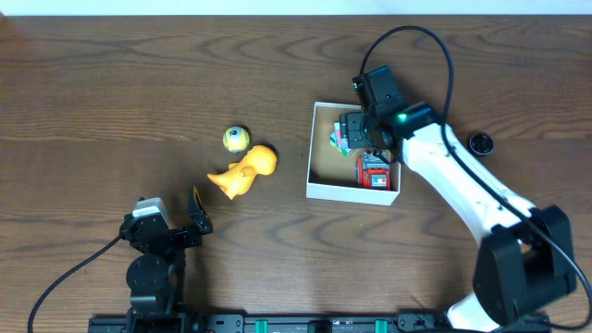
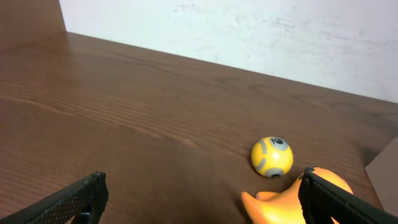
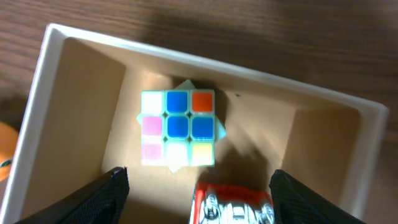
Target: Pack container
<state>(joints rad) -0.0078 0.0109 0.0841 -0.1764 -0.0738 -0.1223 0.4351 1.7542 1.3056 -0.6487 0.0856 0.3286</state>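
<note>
Closest to the lens, right gripper [image 3: 198, 198], black fingers spread wide and pinching nothing; poised directly above the container [image 3: 38, 106], a square white box with a brown inside, open side up; on its floor, a colour cube [image 3: 178, 127] with blue, pink, white, orange and yellow squares, near the far wall; just beside it toward the camera, a red toy [image 3: 233, 205], cut off by the lower edge of the right wrist view. From overhead, container [image 1: 351, 193] right of centre on the dark wooden table [image 1: 111, 92]; well apart to its left, a yellow ball [image 1: 237, 139] and an orange duck-like toy [image 1: 242, 173], close together; touching or not, cannot tell. Further right, a small black round thing [image 1: 479, 142] on the wood. Near the front edge, left gripper [image 2: 205, 202], likewise parted with nothing between the fingers, well above bare tabletop and facing ball and orange toy.
</note>
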